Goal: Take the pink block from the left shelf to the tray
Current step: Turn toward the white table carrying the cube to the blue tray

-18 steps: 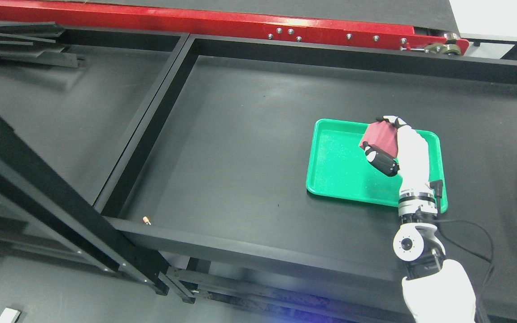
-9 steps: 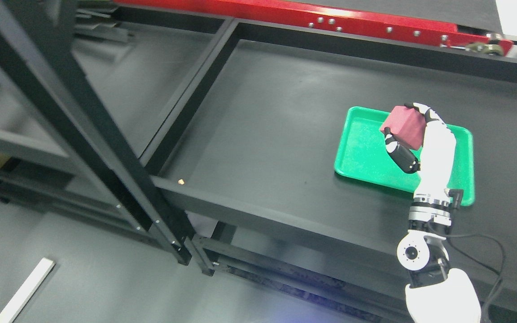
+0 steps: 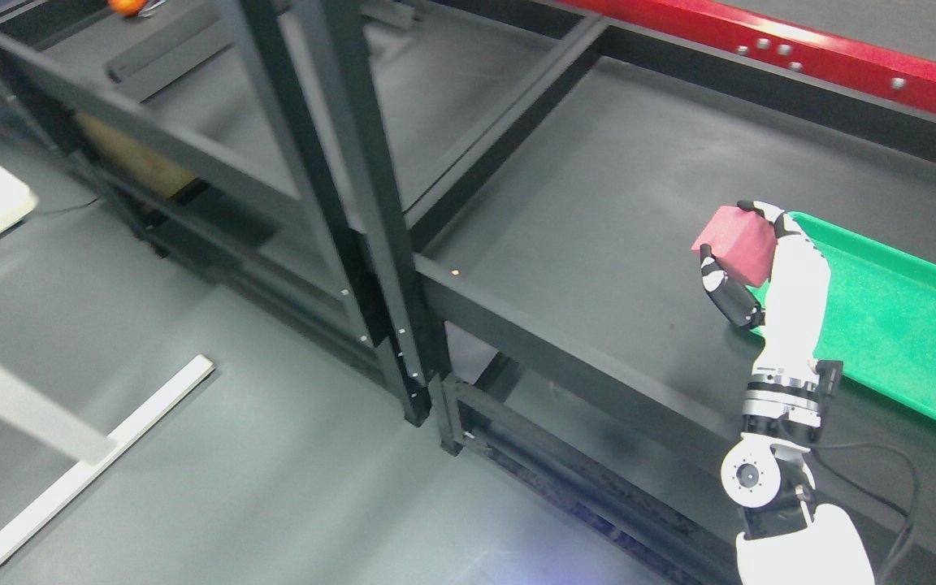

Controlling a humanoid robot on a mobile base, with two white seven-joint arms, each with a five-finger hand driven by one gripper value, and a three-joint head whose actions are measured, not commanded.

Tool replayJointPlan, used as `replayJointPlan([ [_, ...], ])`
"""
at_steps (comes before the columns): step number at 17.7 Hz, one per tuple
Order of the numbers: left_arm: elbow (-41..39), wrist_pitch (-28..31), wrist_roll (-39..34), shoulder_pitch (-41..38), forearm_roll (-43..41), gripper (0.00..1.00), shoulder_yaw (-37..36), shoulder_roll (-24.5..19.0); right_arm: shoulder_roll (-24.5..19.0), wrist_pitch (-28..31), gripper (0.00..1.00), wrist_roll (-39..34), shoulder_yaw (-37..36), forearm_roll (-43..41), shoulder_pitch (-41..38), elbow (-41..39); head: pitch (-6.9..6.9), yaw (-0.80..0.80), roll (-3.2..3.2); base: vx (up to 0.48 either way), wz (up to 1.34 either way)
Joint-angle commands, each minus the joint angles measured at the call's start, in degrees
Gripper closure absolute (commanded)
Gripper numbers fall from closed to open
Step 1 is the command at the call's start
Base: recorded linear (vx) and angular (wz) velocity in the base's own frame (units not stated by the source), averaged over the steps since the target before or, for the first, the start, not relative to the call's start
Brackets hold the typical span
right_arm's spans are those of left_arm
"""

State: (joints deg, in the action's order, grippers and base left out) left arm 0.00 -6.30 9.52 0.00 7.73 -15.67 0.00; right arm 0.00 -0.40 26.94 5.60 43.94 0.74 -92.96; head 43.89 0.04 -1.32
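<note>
- Right hand (image 3: 748,264) enters from the lower right of the frame, forearm rising near-vertical; fingers clenched around the pink block (image 3: 734,241), thumb under its lower left edge, fingertips hooked over its upper right corner.
- Pink block held clear of any surface, right of centre; in picture terms it sits at the left edge of the green tray (image 3: 907,325), and whether it is truly above the tray floor or just short of the rim cannot be told from this view.
- Green tray lies on the black table (image 3: 582,219) at the right edge of the frame, partly cut off; nothing visible inside it.
- Black shelf frame (image 3: 338,187) fills the upper left and centre; a small orange object (image 3: 123,5) shows at the top left, partly cropped.
- Left hand not in view.
- Step judged: transport phase; block is off the shelf and carried, placement not yet done.
- Next move calls for: carrying the block on leftward, away from the green tray; keeping the fingers closed.
- Risk judged: release too early could tip the block onto the table.
</note>
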Motion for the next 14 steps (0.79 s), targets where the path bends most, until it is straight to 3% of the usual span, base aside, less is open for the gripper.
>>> replayJointPlan([
  [1, -1.0, 0.06, -0.03, 1.05, 0.0, 0.0, 0.03, -1.0, 1.0, -0.04, 0.96, 0.04, -0.07, 0.0, 0.84, -0.74, 0.0, 0.0, 0.0, -0.086, 0.5],
  [14, -1.0, 0.06, -0.03, 1.05, 0.0, 0.0, 0.03, -1.0, 1.0, -0.56, 0.96, 0.13, -0.07, -0.09, 0.4, -0.74, 0.02, 0.0, 0.0, -0.112, 0.66],
])
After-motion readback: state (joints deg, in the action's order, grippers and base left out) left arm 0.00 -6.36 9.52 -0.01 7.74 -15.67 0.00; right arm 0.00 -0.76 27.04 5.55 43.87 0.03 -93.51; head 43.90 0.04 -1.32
